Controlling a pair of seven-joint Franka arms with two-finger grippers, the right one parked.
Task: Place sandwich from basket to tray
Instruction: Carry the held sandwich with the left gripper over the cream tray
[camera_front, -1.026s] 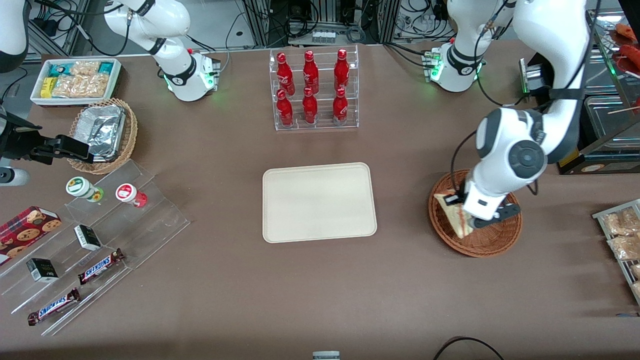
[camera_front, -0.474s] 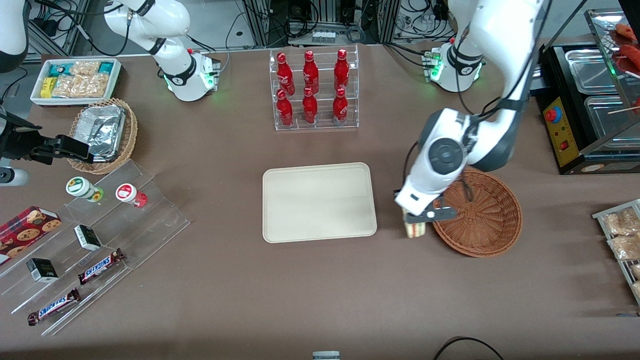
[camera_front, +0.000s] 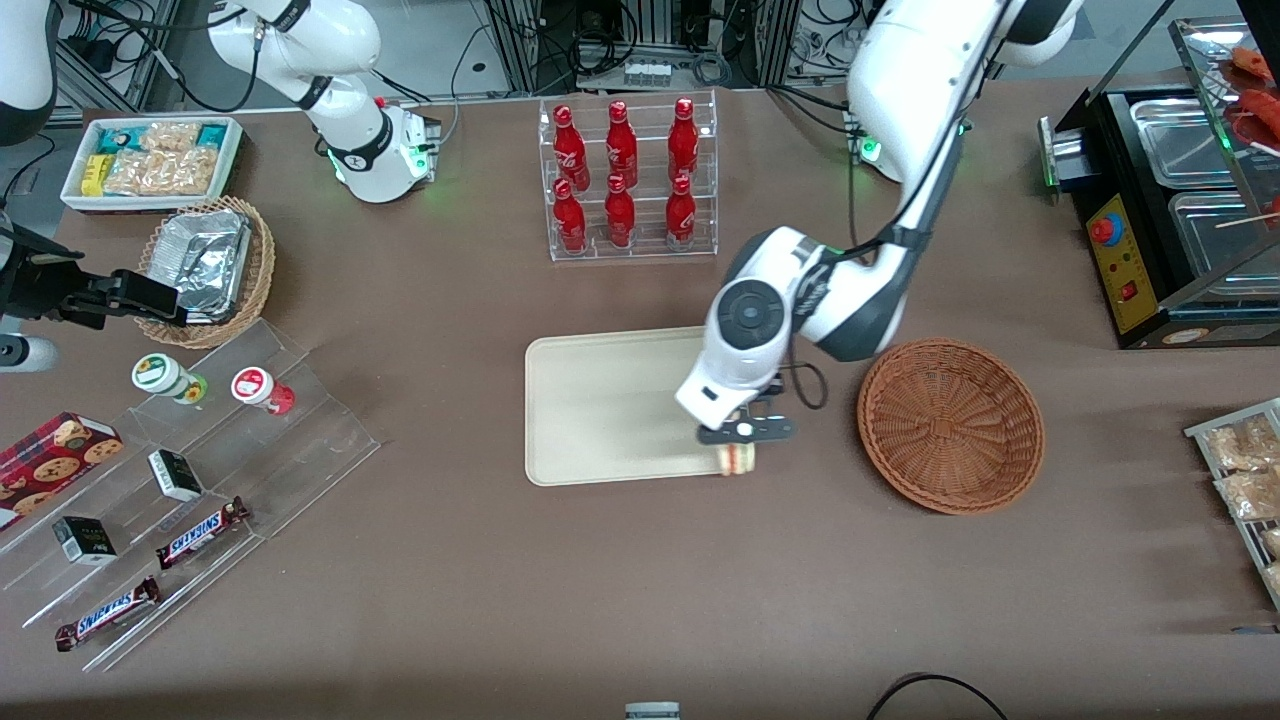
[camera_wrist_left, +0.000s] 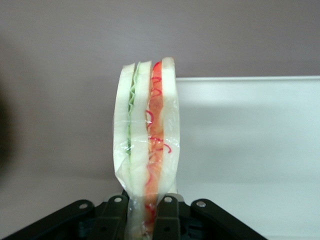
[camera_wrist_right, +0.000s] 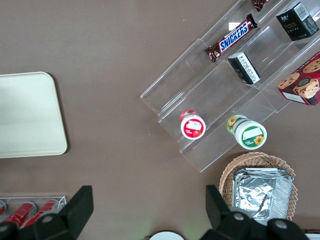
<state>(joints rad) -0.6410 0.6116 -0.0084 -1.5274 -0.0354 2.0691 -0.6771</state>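
My left gripper (camera_front: 738, 440) is shut on the sandwich (camera_front: 738, 459), a wrapped wedge of pale bread with red, orange and green layers. It holds the sandwich in the air over the tray's (camera_front: 600, 410) corner nearest the front camera and the basket. In the left wrist view the sandwich (camera_wrist_left: 147, 135) stands between the black fingers (camera_wrist_left: 169, 220), with the tray's rim (camera_wrist_left: 250, 78) beside it. The reddish-brown wicker basket (camera_front: 950, 425) sits empty beside the tray, toward the working arm's end of the table.
A clear rack of red bottles (camera_front: 625, 180) stands farther from the front camera than the tray. A clear stepped stand with snacks (camera_front: 170, 480), a tan basket with a foil container (camera_front: 205, 265) and a white snack bin (camera_front: 150, 160) lie toward the parked arm's end.
My gripper has carried the sandwich from over the basket sideways to the tray's near corner. The basket now stands empty.
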